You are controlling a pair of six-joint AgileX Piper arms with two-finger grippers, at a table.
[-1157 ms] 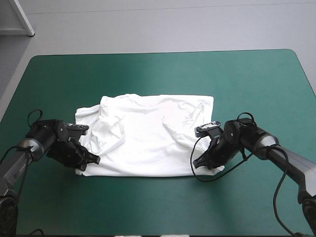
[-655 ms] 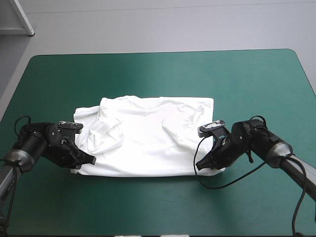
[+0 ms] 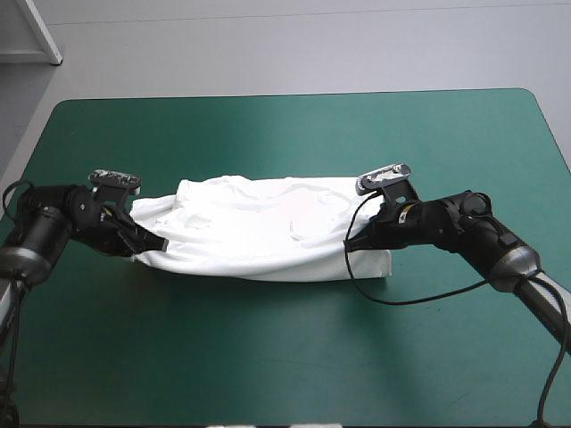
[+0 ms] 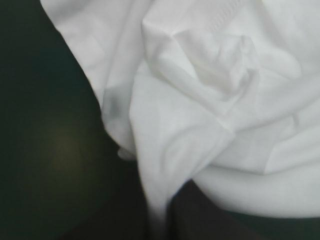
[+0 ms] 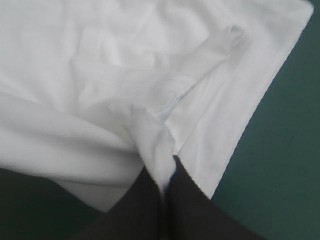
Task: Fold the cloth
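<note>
Left claw [image 3: 150, 242] and right claw [image 3: 354, 242], clamped on the T-shirt [image 3: 259, 234] ends mid-frame, should lift level and together.

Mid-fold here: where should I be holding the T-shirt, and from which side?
Probably best at the near edge's two end corners, each from its own outer side. The T-shirt is wide and limp. The left gripper and right gripper pinch those corners now, and the raised edge spans between them with little sag.
</note>
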